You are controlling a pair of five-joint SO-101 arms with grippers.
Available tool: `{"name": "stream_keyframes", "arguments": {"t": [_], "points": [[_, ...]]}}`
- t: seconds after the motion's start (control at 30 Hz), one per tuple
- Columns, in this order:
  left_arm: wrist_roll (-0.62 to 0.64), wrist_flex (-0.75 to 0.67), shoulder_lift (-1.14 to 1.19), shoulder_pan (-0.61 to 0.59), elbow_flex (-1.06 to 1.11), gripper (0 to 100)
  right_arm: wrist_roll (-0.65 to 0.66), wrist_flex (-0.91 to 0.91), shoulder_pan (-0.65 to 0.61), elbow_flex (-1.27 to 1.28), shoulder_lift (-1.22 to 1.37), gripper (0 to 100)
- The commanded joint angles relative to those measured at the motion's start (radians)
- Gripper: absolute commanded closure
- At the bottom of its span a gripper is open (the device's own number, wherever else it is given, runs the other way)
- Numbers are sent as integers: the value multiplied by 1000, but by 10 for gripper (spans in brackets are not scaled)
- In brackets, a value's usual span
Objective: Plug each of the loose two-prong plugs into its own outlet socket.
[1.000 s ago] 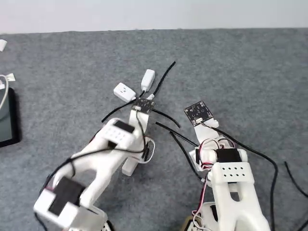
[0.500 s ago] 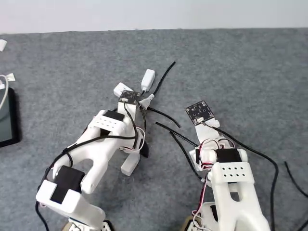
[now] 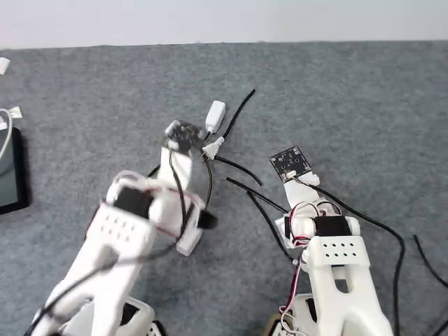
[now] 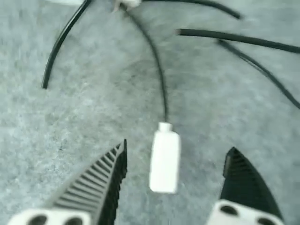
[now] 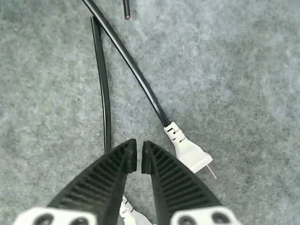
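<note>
The left hand (image 4: 178,147) is spread wide, low over the grey bench (image 4: 56,117). A white socket (image 4: 165,161) lies flat between its two fingers and touches neither. The socket's black cord (image 4: 159,79) runs away from the hand. The right hand (image 5: 139,143) is narrowed almost to closed and holds nothing. A white two-prong plug (image 5: 190,151) lies on the bench just beside its fingertips, off to one side, on the end of a black cable (image 5: 131,70). From above, a second socket (image 3: 215,115) lies near the left arm's tip.

White 3D-printed left arm (image 3: 122,231) and right arm (image 3: 339,269), black servo motors (image 3: 334,226), square black wrist camera boards (image 3: 290,163), red, white and black wiring (image 3: 306,210), ribbed black fingers (image 5: 112,176) on white bases
</note>
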Motion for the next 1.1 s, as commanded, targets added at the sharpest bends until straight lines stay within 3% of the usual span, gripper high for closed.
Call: {"name": "stream_keyframes", "arguments": {"t": [0.0, 0.07, 0.17, 0.47, 1.07], "points": [[-21, 17, -132, 146, 111, 889, -8, 8, -8, -9, -19, 969], [-63, -18, -104, 212, 160, 1000, -8, 8, -8, -9, -19, 969], [-135, -74, -32, 255, 200, 986, -8, 10, -8, -9, -21, 969], [-97, -264, 259, 247, 197, 988, -8, 7, -8, -9, -15, 969], [-124, -238, 74, -75, 222, 987, -8, 1, -8, -8, -10, 969]]}}
